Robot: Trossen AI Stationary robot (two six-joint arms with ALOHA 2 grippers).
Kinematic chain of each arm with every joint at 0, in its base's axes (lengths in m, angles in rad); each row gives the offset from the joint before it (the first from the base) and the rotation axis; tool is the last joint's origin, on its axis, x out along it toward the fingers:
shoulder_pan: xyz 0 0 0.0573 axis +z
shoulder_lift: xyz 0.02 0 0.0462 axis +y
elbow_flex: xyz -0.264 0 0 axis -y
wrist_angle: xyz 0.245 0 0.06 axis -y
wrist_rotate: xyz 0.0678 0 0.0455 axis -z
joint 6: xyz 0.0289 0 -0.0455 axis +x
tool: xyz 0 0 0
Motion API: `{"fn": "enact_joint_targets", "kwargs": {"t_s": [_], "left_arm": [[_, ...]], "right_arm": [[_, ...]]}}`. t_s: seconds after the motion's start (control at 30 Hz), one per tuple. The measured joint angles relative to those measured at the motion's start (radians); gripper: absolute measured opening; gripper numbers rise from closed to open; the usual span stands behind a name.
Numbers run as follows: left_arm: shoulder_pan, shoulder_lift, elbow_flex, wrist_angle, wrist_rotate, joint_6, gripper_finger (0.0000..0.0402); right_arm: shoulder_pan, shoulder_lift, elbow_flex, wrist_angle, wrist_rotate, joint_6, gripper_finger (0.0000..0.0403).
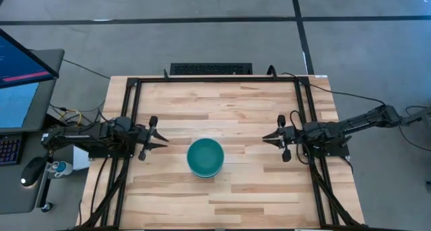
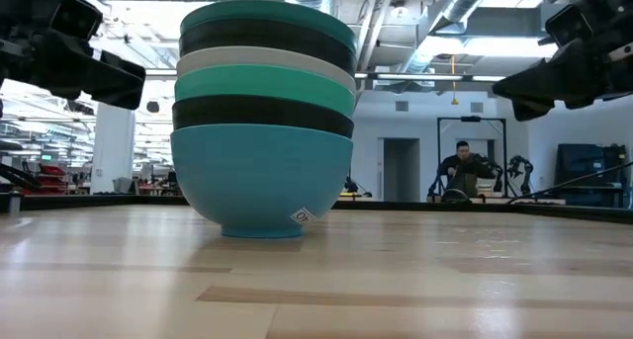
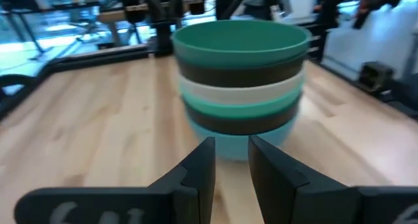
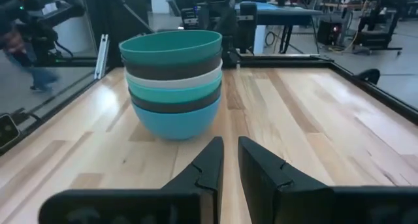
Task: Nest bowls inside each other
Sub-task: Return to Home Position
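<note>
bare wooden table [image 2: 415, 290] lay nearest the low camera, and just behind it stood the stack of bowls [image 2: 263, 122], upright and resting on the boards; from the base up it read light blue bowl [image 2: 262, 181], black bowl [image 2: 262, 115], aqua-green bowl [image 2: 262, 85], white bowl [image 2: 262, 60], second black bowl [image 2: 265, 35] and dark teal bowl [image 2: 265, 10] on top; the rims sat level and close, only a band of each upper bowl showing; a small sticker [image 2: 303, 216] marked the lowest bowl near its foot; a person [image 2: 462, 166] sat far off in the room behind.

from above, the stack showed as one teal disc near the table's middle, and no loose bowl was to be seen; the left gripper [image 1: 163, 141] hung to one side of it and the right gripper [image 1: 267, 138] to the other, each well apart from the bowls and pointing inward.

past the left wrist, that gripper's fingers [image 3: 199, 168] stood parted by a narrow gap with nothing between them; the stack rose straight ahead, apart from the tips.

past the right wrist the fingers [image 4: 208, 165] were likewise slightly parted and empty, the stack farther off ahead.

i judged the nesting itself finished, all six being one inside another; what was left seemed only for the arms to settle at rest.
</note>
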Motion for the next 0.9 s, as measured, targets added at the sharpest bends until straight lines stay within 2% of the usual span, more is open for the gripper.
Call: {"fn": "enact_joint_targets", "kwargs": {"t_s": [0.2,0.37,0.53,0.67,0.9], "left_arm": [[0.0,0.0,0.0,-0.006,-0.095,0.06,0.0084],[0.0,0.0,-0.001,-0.006,-0.154,0.048,0.0084],[0.0,0.0,-0.005,0.02,-0.182,0.047,0.0084],[0.0,0.0,-0.009,0.127,-0.193,0.035,0.0084],[0.0,0.0,-0.006,0.154,-0.196,0.023,0.0084]], "right_arm": [[-0.022,0.0,0.001,-0.058,0.002,0.01,0.007],[-0.029,0.0,0.002,-0.062,0.003,0.018,0.007],[-0.035,0.0,0.002,0.043,0.003,-0.028,0.007],[-0.057,0.0,0.003,0.121,0.003,-0.061,0.007],[-0.095,0.0,0.003,0.124,0.003,-0.068,0.007]]}}
